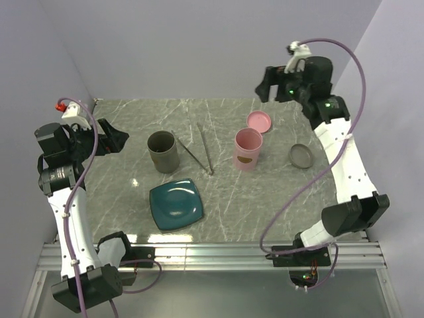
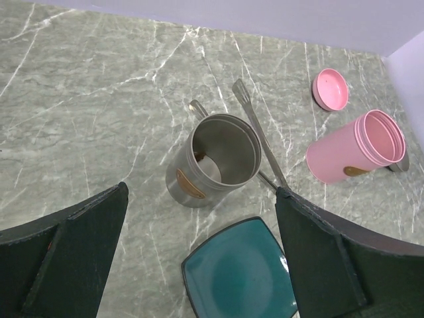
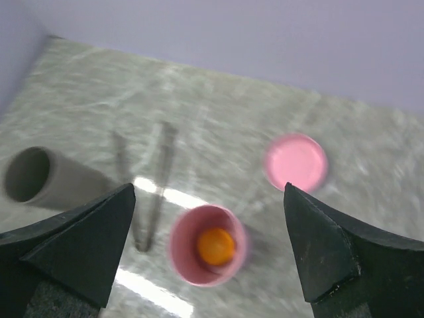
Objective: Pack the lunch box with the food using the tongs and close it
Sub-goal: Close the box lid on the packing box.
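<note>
Marble table (image 1: 265,192): teal plate (image 1: 176,205) sat nearest the arm bases. Behind it a grey canister (image 1: 163,151) stood upright; tongs (image 1: 205,149) lay flat between it and an upright pink canister (image 1: 248,150), joined end toward the plate. Pink lid (image 1: 258,120) lay just behind the pink canister, grey lid (image 1: 301,156) to its right.

A teal plate (image 1: 175,205) lies flat on the surface (image 1: 132,192), at about 7 to 8 o'clock from its middle and close to the near edge. It is square with rounded corners, glossy, with a raised rim, and is turned slightly askew. In the left wrist view the plate (image 2: 238,278) is cut off by the bottom of the frame. The surface is grey-green stone-patterned with thin white veins and patches of glare. Pale lilac walls (image 1: 199,46) close it in at 9, 12 and 3 o'clock. A ribbed aluminium rail (image 1: 218,255) runs along the edge at 6 o'clock.
</note>
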Robot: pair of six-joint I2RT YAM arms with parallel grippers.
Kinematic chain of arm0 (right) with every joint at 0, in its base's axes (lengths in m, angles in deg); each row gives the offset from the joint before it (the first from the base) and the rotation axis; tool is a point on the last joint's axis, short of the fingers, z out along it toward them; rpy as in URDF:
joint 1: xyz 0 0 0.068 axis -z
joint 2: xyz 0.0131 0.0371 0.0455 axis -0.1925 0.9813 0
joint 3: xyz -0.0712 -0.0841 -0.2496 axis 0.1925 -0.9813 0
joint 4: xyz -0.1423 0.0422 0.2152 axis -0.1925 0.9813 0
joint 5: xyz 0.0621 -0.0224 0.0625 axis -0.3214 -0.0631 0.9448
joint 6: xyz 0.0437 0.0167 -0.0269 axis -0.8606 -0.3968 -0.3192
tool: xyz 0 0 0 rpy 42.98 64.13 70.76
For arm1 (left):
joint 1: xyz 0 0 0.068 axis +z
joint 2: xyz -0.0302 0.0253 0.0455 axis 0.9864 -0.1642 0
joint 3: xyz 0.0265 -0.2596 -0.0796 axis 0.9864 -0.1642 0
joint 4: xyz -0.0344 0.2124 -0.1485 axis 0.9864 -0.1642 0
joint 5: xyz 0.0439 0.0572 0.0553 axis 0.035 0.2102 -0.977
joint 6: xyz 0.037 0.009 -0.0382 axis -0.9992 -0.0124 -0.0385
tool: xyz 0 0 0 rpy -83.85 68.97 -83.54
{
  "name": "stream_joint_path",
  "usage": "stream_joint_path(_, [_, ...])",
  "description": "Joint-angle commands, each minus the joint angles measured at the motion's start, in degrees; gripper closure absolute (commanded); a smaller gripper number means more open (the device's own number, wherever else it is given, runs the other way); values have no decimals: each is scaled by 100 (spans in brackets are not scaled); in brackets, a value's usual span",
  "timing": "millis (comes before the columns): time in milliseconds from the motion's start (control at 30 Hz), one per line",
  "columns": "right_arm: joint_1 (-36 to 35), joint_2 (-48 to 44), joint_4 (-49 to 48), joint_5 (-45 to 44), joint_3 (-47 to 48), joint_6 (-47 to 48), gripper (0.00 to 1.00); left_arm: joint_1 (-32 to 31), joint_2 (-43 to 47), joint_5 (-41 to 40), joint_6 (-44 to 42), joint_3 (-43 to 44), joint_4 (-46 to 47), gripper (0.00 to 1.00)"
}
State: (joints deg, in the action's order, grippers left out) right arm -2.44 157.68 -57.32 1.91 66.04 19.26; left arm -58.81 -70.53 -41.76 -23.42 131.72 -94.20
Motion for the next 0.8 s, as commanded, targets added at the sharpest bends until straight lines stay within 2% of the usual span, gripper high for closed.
stream_joint_path(0, [807, 143, 568, 528, -26, -101, 0, 15, 59, 64, -126, 220, 176, 1])
stream_joint_path(67, [1229, 406, 849, 652, 27, -76, 0, 15, -20, 152, -82, 246, 158, 1])
stream_joint_path(267, [1740, 1259, 1245, 258, 159, 30, 1, 24, -135, 452, -126, 281, 8, 1])
stream_joint_path(333, [1933, 1443, 1534, 249, 176, 188, 4, 15, -56, 487, -126, 237, 69, 0])
stream_joint_path(467, [2276, 1340, 1764, 414, -218, 662, 6, 24, 129, 426, -187, 80, 123, 1])
stream_joint_path(600, [2330, 1251, 2115, 626, -720, 1399, 12, 24, 155, 574, -257, -175, 149, 1])
stream_joint_path(767, [2330, 1198, 2345, 644, -1273, 1647, 16, 24, 164, 628, -188, -255, 219, 1])
